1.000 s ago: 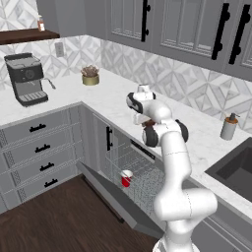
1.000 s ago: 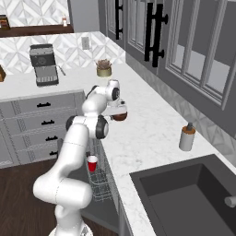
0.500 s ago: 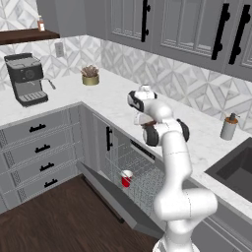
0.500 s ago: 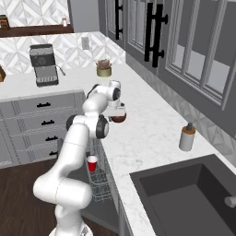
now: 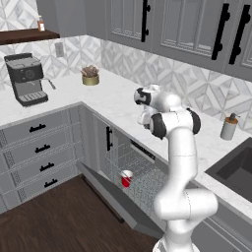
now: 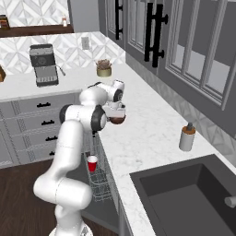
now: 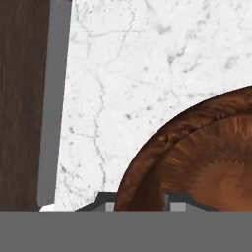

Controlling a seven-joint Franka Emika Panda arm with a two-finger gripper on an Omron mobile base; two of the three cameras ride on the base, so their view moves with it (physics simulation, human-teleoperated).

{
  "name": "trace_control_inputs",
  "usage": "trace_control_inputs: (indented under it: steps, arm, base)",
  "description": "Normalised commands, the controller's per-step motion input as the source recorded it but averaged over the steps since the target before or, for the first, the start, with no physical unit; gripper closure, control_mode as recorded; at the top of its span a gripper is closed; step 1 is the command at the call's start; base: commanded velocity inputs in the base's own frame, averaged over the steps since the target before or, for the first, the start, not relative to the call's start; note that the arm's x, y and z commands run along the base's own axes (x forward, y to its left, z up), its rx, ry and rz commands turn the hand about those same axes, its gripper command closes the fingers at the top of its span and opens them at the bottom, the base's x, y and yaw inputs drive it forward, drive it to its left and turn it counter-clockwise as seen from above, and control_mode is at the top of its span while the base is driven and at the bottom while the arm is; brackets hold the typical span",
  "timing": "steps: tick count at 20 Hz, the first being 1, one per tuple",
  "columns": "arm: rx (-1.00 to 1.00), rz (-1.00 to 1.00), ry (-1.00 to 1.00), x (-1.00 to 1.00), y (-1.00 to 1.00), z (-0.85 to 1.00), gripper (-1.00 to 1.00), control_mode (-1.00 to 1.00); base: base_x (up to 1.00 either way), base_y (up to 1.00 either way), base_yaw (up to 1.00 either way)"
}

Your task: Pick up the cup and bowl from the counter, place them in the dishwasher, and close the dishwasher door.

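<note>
Two-finger gripper (image 7: 140, 202) clenched astride the rim of the shallow round dark brown wooden bowl (image 7: 197, 157), above the white marble-look counter (image 7: 128, 74); small red tapered plastic cup (image 5: 126, 178) upright in the grey wire-mesh dishwasher rack (image 5: 140, 174); flat grey dishwasher door (image 5: 110, 194) hanging open.

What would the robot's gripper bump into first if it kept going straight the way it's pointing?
The gripper points down with its fingers astride the rim of the bowl. Straight on, it would likely meet the counter just below.
</note>
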Motion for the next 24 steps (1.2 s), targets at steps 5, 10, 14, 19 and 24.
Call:
trace_control_inputs:
  steps: [5, 10, 14, 19, 24]
  arm:
    - [0.01, -0.12, -0.26, -1.0, 0.18, 0.34, 1.0, -1.0]
    - [0.02, -0.15, -0.18, -1.0, 0.52, 0.06, 1.0, -1.0]
    - [0.02, -0.18, 0.0, -1.0, 0.46, 0.5, 1.0, -1.0]
    - [0.0, -0.16, 0.09, -0.71, 0.49, 0.52, 1.0, -1.0]
    - [-0.01, -0.17, 0.28, -0.4, 0.39, 0.07, 1.0, -1.0]
  base:
    - [0.0, 0.0, 0.0]
    - [0.0, 0.0, 0.0]
    - [0.0, 0.0, 0.0]
    - [0.0, 0.0, 0.0]
    - [0.0, 0.0, 0.0]
